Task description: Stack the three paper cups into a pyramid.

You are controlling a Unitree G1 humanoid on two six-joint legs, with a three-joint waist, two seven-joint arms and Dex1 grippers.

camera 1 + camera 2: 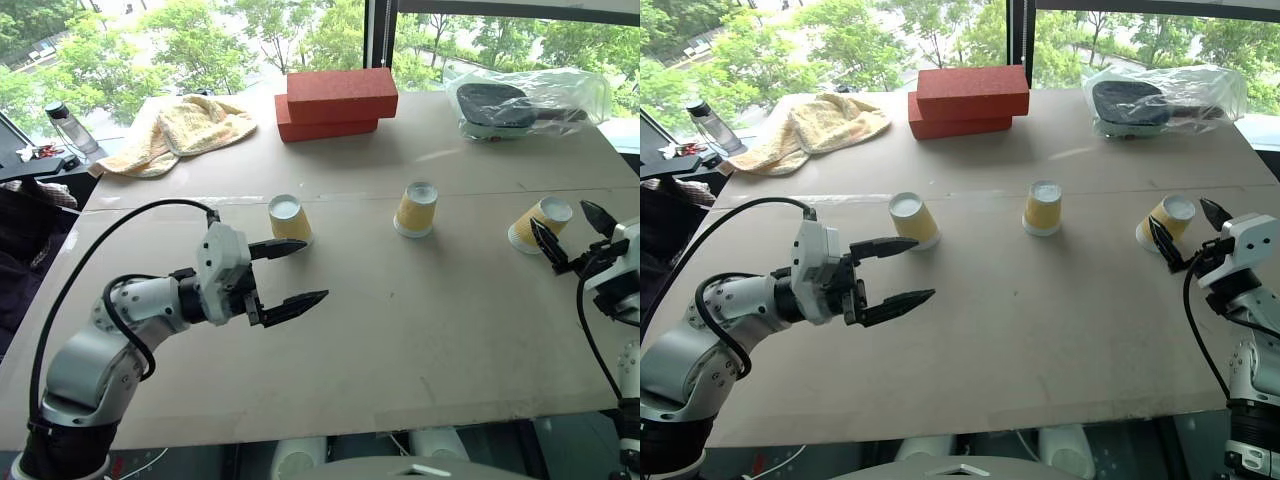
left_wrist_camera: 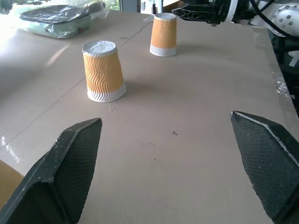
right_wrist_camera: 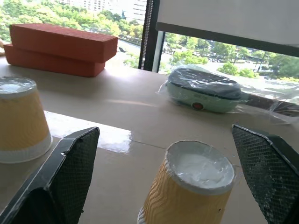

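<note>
No stacking has begun: the three paper cups stand upside down and well apart in a row across the middle of the cardboard table top (image 1: 420, 350), the left cup (image 1: 288, 219), the middle cup (image 1: 416, 208) and the right cup (image 1: 540, 223). The left gripper (image 1: 290, 273), jaws wide and empty, points level toward the right, just near of the left cup. The right gripper (image 1: 573, 232), also wide and empty, hovers with the right cup between its fingers, not yet touching.

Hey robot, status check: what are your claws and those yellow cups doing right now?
Both pincers open, empty: left pincer, right pincer. Three cups apart, upside down, unstacked: left cup, middle cup, right cup. Nothing between them.
</note>
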